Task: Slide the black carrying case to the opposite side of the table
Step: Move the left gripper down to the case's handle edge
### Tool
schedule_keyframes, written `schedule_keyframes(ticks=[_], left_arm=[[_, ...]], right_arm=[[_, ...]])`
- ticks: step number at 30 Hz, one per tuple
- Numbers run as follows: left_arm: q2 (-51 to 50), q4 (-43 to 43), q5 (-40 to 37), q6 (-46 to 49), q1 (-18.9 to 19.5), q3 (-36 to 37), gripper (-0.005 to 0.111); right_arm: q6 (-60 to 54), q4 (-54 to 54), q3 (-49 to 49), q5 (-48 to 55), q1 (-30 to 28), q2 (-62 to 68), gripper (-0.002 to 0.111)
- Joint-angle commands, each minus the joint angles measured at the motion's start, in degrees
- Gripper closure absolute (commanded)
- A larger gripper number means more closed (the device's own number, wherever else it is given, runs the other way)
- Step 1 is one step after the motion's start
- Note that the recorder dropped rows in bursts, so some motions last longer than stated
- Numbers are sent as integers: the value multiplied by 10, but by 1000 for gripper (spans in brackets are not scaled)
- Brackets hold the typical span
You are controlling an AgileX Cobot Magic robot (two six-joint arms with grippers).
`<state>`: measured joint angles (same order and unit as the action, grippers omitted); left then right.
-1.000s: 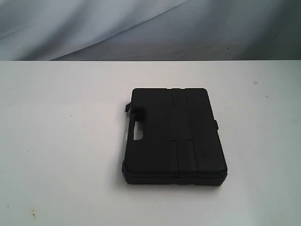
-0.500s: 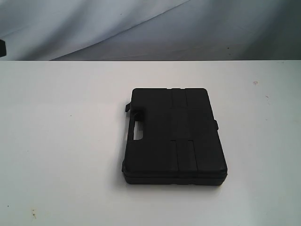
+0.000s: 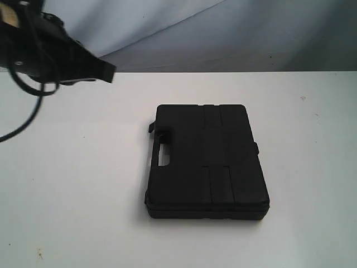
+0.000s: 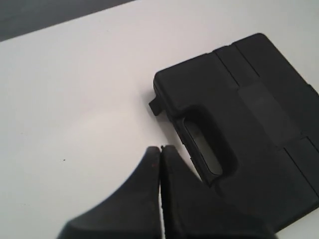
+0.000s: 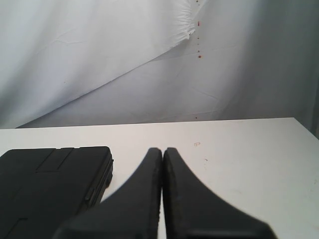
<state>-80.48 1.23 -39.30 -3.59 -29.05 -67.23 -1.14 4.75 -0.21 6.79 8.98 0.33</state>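
The black carrying case (image 3: 206,161) lies flat and closed on the white table (image 3: 78,184), slightly right of the middle, its handle slot facing left. My left gripper (image 3: 110,72) hangs shut and empty above the table's far left, well apart from the case. In the left wrist view that gripper (image 4: 160,148) points down beside the case (image 4: 239,119), near its handle side. My right gripper (image 5: 162,149) is shut and empty, well above the table (image 5: 239,149), with the case (image 5: 50,179) off to one side. The right arm is outside the exterior view.
A wrinkled grey-white backdrop cloth (image 3: 184,33) hangs behind the table's far edge. A black cable (image 3: 22,120) loops down from the left arm. A few small specks (image 3: 39,254) mark the tabletop near the front left.
The left arm has swung into the exterior view from the upper left, its shut gripper now reaching over the far left of the table. The case has not moved.
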Motion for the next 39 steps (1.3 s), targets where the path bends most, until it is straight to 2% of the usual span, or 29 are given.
schedule_keyframes(ticks=[1,5,12,16,23,30,35,39], left_arm=[[-82,74,-27,-96,-52,-50,107],[-151,98,-64,-143,-71,-100,107],[-256,44,-123,-147,-72,-176,107],[-307,13,-150,-215,-72,-213,107],[-391,-32,-207,-221,-72,-281,107],[-420,-32,-205,-230,-65,-297,106],[-425,-17,-205,-233,-51,-297,96],[-425,-3,-200,-233,-49,-297,73]], right_arm=[[-2,5,2,-1,-3,-3,108],[-2,5,2,-1,-3,-3,108],[-2,5,2,-1,-3,-3,108],[-2,5,2,-1,-3,-3,108],[-2,5,2,-1,-3,-3,108],[-2,5,2,-1,-3,-3,108],[-2,5,2,-1,-3,-3,108],[-2,5,2,-1,-3,-3,108]])
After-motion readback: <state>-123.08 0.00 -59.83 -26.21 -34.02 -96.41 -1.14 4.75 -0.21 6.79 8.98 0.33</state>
